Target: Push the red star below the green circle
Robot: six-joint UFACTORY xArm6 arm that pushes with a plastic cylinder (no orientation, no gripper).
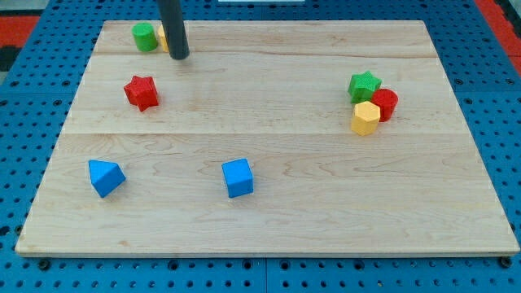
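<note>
The red star (141,92) lies on the wooden board at the upper left. The green circle (145,37) sits above it, near the board's top edge. My tip (179,57) is down on the board just right of the green circle and up and to the right of the red star, apart from the star. A yellow block (163,37) is mostly hidden behind the rod, between it and the green circle.
A green star (365,85), a red circle (384,104) and a yellow hexagon (365,118) cluster at the view's right. A blue triangle (106,177) and a blue cube (238,177) lie lower on the wooden board (269,220).
</note>
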